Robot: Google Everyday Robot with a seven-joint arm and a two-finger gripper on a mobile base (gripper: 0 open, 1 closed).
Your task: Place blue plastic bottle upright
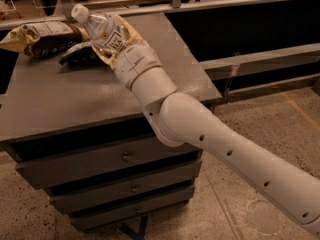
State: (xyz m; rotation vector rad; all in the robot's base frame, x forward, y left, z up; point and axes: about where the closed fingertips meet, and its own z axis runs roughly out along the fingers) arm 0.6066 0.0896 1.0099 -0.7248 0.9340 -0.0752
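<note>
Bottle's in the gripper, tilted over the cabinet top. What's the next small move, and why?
Probably rotate the wrist to stand the blue plastic bottle vertical. The gripper holds it slanted, cap toward upper left, above the cabinet top; lowering now would likely tip it.

The arm (240, 164) is smooth, off-white and glossy, built of rounded tubular segments. Its long near link grows thicker toward the right edge and carries a row of small dark round holes along its side. A bulbous, ball-like joint (182, 116) links it to a shorter cylindrical section, marked off by thin seam lines. The wrist (132, 64) is faceted, with angular panels and dark grooves. The gripper (111, 40), above the far left part of the cabinet top (60, 104), has tan, yellowish fingers (127, 33).
</note>
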